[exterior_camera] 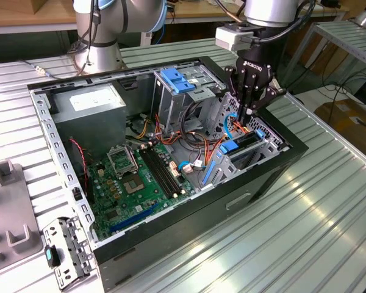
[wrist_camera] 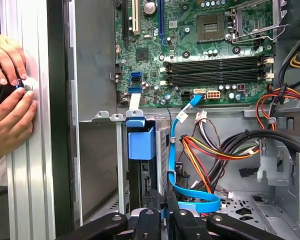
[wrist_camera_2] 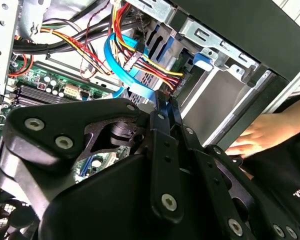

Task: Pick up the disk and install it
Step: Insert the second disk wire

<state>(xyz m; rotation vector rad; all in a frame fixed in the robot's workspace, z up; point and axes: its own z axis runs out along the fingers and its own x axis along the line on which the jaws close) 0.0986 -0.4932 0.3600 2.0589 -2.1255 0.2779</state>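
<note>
Jaws closed on something thin beside disk

The disk stands on edge in the drive bay at the computer case's front corner, right of centre in the exterior view, its blue rail facing outward.

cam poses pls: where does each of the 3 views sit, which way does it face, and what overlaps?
Exterior view: off the arm, above and to one side, looking down at the open computer case on the ribbed table; arm and tool show over the drive bays.
Second wrist view: on the wrist, looking along the tool into the case; a person's hand rests outside.
First wrist view: on the wrist, facing the motherboard and the blue drive rail; hands at the table edge.
Shared: both wrist views show the blue flat cable.
</note>
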